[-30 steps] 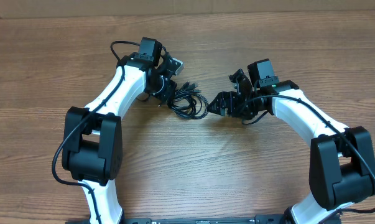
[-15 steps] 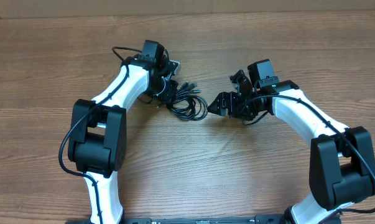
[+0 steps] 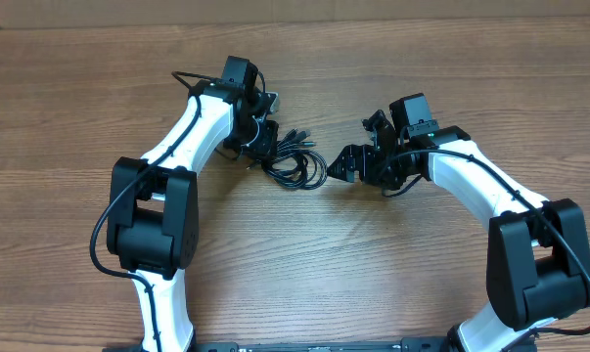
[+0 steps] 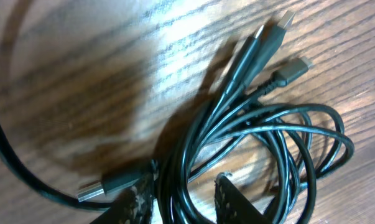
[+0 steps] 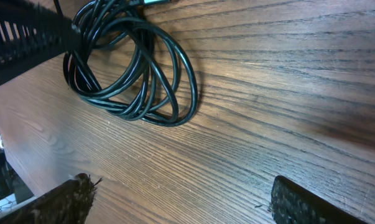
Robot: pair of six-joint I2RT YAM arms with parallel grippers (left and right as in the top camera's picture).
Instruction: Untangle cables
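**Left gripper straddles the bundle, right one waits wide**

The cables lie as one bunched coil on the wooden table, just toward 12 o'clock from its middle and between the two arms. Several loops overlap, and a few plugs fan out of the coil toward 1 o'clock in the left wrist view.

The left gripper is low over the coil's 10 o'clock edge, as seen from overhead. Its two fingers stand partly apart with a handful of strands running between them. A sliver of wood shows beside one finger, so I cannot tell whether it is pinching the strands or only straddling them. The placement suits anchoring one side of the coil so that the other side can be drawn away.

The right gripper is on the coil's 3 o'clock side, apart from it. Its fingers are spread wide with only bare wood between them. It probably stands that wide so it can close over a loop from the free side.

The loops are crossed, so no untangling looks done yet.
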